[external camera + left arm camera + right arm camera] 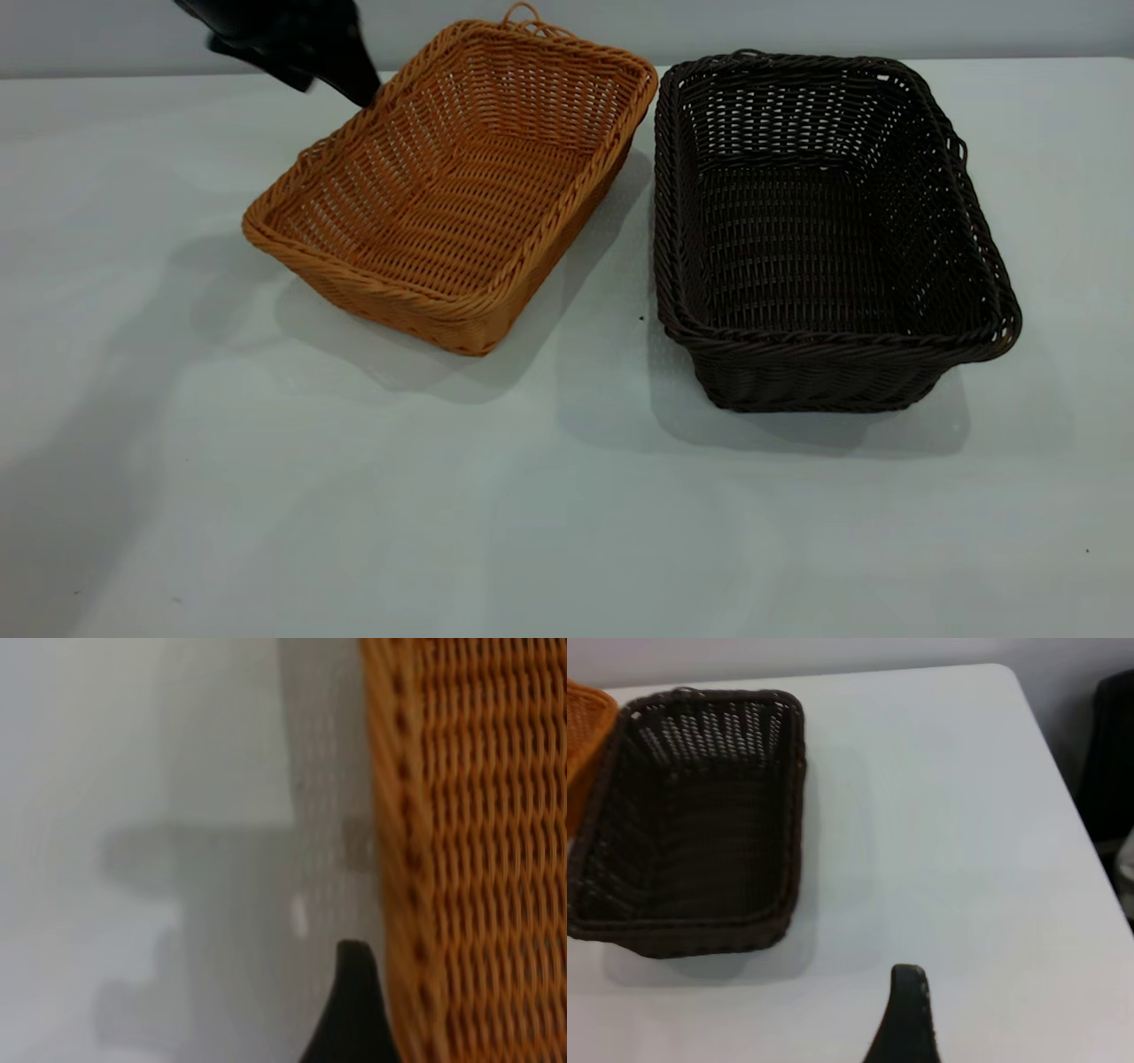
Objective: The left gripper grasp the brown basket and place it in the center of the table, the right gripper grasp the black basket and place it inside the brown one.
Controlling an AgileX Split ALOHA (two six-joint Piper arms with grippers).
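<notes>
The brown basket (461,186) is left of centre on the table (354,496), tilted, with its shadow offset beneath it. My left gripper (354,84) is shut on the rim of its far-left side. In the left wrist view a black finger (354,1010) stands just outside the basket's braided rim (399,859); the other finger is hidden behind the weave. The black basket (824,230) rests flat to the right, close beside the brown one. It also shows in the right wrist view (691,824). My right gripper (908,1019) hovers over bare table, well apart from it.
A corner of the brown basket (585,726) shows beside the black one in the right wrist view. The table's right edge (1063,771) runs past the black basket, with a dark shape (1112,753) beyond it. Bare tabletop lies in front of both baskets.
</notes>
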